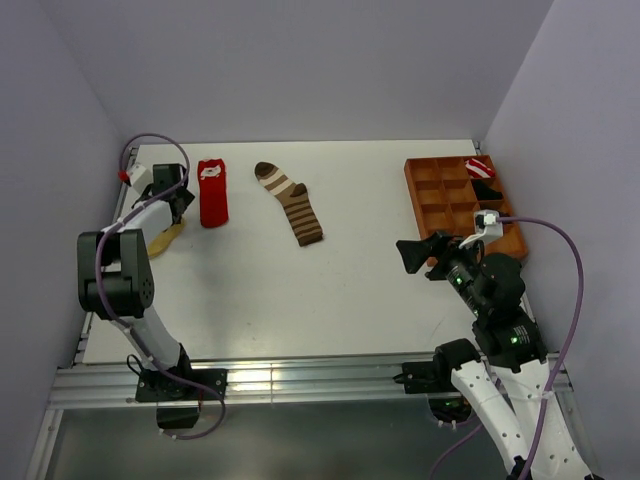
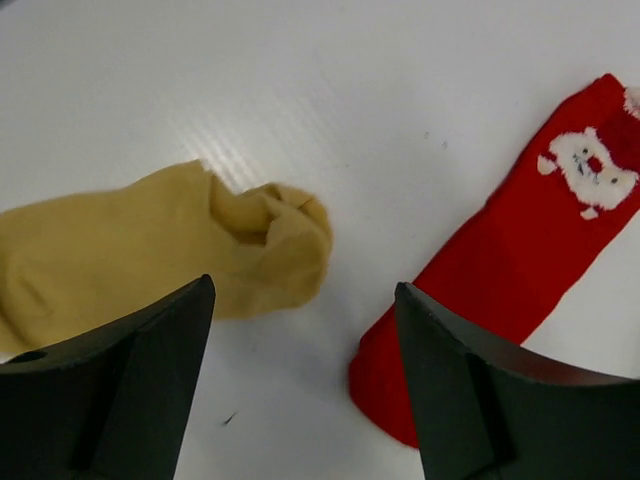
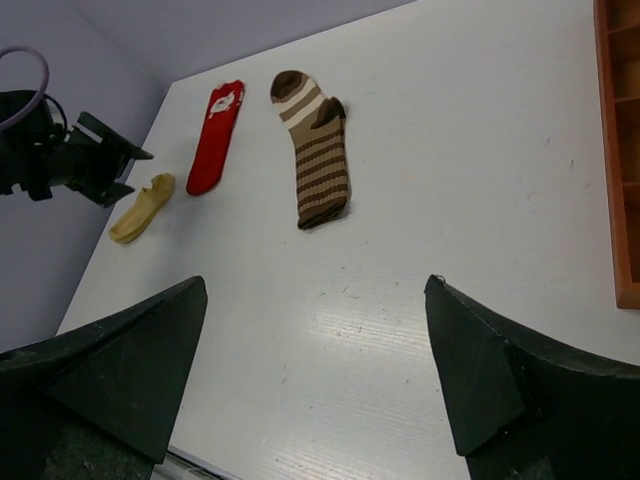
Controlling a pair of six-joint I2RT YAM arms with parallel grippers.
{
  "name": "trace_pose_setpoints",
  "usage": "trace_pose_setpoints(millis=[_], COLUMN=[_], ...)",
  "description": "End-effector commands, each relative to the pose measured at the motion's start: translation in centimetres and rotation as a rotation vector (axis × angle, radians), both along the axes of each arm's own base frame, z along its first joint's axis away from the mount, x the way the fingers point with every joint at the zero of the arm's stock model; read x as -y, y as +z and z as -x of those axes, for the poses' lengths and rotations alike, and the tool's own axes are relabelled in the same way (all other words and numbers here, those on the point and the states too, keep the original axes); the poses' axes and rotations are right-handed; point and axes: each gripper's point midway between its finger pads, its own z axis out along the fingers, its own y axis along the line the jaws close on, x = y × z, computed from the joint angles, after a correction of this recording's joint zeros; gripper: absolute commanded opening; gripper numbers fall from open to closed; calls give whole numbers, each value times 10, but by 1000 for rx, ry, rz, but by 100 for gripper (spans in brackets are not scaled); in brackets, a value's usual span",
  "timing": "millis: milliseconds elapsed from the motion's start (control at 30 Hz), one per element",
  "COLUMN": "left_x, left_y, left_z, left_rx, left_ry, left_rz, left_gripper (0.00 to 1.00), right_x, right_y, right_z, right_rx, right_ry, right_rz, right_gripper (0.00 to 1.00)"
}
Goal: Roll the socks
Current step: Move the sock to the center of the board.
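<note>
So there are three socks on the white desk [image 1: 350,290], all lying loose along the far-left part of it, none of them rolled.

The yellow sock [image 2: 160,250] is a short mustard one, sitting right at the left edge of the desk, and one end is scrunched up into a little fold. Just to its right is the red sock [image 1: 212,193], flat and straight, with a white face mark with a red nose near one end. Well apart from those two, closer to the middle, is the striped sock [image 1: 292,203]: longer, brown and tan bands, cream bands on the foot, a dark heel patch, lying at a slant.

Count: one yellow, one red, one striped. Two hands. One orange tray [image 1: 430,172] on the far right of the desk, with one red-and-white striped bundle [image 1: 480,166] and one black bundle [image 1: 487,188] in its far compartments.

The left hand [image 2: 300,300] hangs right over the gap between the yellow and red socks, fingers spread apart, nothing between them and touching neither sock. The right hand [image 3: 315,290] is on the right side near the tray, up off the desk, fingers spread wide and holding nothing.
</note>
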Motion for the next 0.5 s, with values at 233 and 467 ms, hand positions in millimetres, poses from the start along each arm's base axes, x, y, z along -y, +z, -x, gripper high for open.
trace_pose_setpoints(millis=[233,467], left_x=[-19,8], left_y=[-30,-67], left_z=[-50,-30], left_rx=[-54,-227], left_ry=[-13,-66], left_rz=[46,195], left_gripper=[58,50], right_x=[-6,-3], right_y=[12,16], right_z=[3,4], right_rx=[40,50], right_ry=[37,22], right_rz=[-10,-8], right_gripper=[95,94])
